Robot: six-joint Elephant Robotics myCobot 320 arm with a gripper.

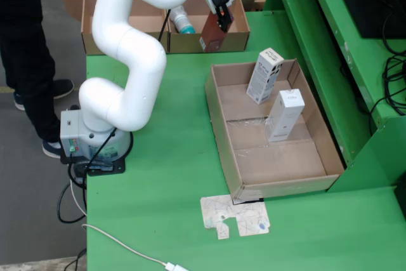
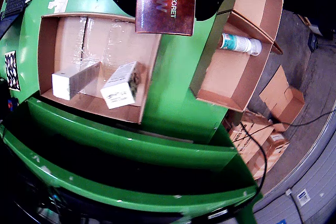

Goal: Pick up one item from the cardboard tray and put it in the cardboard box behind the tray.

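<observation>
Green surface [image 1: 171, 176]: end effector [image 1: 220, 14] pinching brown carton [image 1: 212, 33] over cardboard box [image 1: 238, 38] w/ bottle [image 1: 182, 20], poised for release; tray [image 1: 219, 125] nearer.

A flat green table top [image 1: 171, 188] carries a flattened, pale printed cardboard scrap [image 1: 236, 216] near its front edge. A thin white cable [image 1: 120, 245] runs across the table's front left corner. Along the table's right side rises a green stepped shelf [image 1: 323, 23], with black cables [image 1: 393, 80] hanging over it. Left of the table, on the grey floor [image 1: 32, 220], stands a person in dark trousers [image 1: 25, 42] and dark shoes [image 1: 52, 149]. In the gripper-mounted view, loose brown cardboard cartons [image 2: 281, 98] lie on the floor beyond the table.
</observation>
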